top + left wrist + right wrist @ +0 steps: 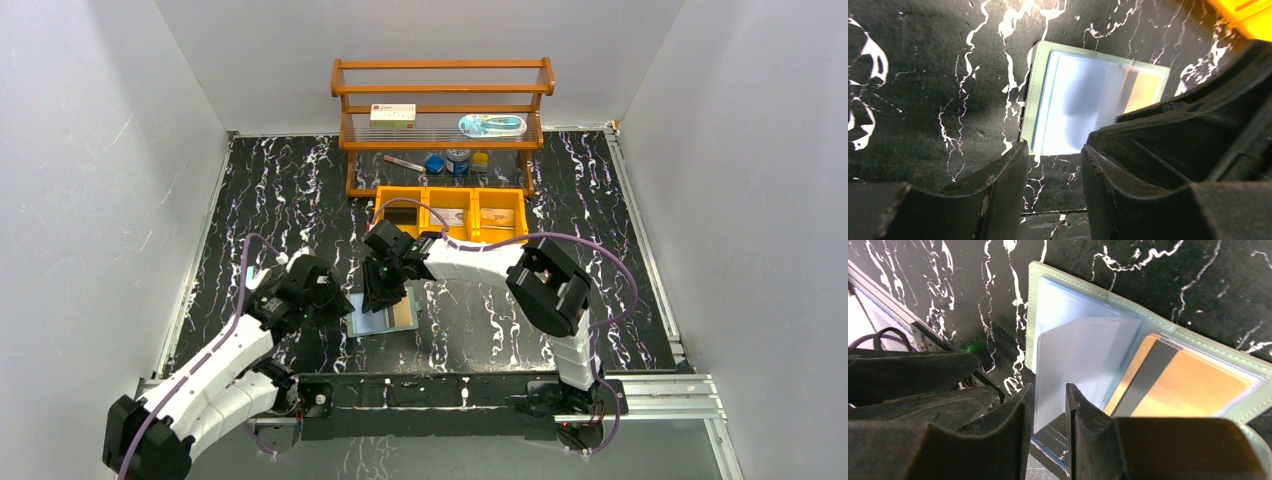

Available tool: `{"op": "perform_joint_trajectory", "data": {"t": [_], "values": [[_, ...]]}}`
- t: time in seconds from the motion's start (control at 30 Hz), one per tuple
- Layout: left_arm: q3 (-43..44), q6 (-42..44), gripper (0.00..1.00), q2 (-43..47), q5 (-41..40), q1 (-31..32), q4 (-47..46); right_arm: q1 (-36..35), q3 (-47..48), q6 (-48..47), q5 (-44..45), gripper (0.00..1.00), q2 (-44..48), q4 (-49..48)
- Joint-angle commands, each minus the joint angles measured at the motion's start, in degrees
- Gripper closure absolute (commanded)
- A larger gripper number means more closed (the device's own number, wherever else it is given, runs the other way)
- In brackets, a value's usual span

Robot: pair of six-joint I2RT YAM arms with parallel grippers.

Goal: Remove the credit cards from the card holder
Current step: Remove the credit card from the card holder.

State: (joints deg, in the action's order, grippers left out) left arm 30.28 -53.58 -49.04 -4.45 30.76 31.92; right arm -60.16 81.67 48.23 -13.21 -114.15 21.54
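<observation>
The card holder [372,322] lies open on the black marbled table, sage-green rim [1031,305] around pale blue pockets [1078,95]. An orange-tan credit card [1198,390] with a grey stripe sits in its right pocket, also visible as a strip [1145,90] in the left wrist view. A clear inner sleeve [1078,360] stands lifted off the pockets. My right gripper [1049,387] hovers over the holder [385,290], jaws apart, with the sleeve's lower edge in the gap, not pinched. My left gripper [1054,147] is open at the holder's near left edge [335,305], holding nothing.
An orange three-compartment bin [452,212] stands behind the holder, its corner [1248,15] in the left wrist view. A wooden rack [443,90] with a white box [392,115] and small items is at the back. The table's metal front rail [898,315] runs close by.
</observation>
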Motion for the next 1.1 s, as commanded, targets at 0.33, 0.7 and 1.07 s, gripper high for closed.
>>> {"op": "perform_joint_trajectory", "data": {"t": [0.33,0.7,1.07], "values": [[7.1,-0.9,0.53,5.4,-7.6,0.1,6.7,0.2,3.6,-1.0,-1.6,0.43,-3.9,1.2],[7.9,0.9,0.51,3.7,-5.9,0.1,5.0,1.2,2.5,-2.4,-2.3,0.27,0.5,-0.4],[8.3,3.9,0.51,0.7,0.4,0.0,-0.5,8.4,-16.9,6.4,10.9,0.02,19.4,-5.9]]}}
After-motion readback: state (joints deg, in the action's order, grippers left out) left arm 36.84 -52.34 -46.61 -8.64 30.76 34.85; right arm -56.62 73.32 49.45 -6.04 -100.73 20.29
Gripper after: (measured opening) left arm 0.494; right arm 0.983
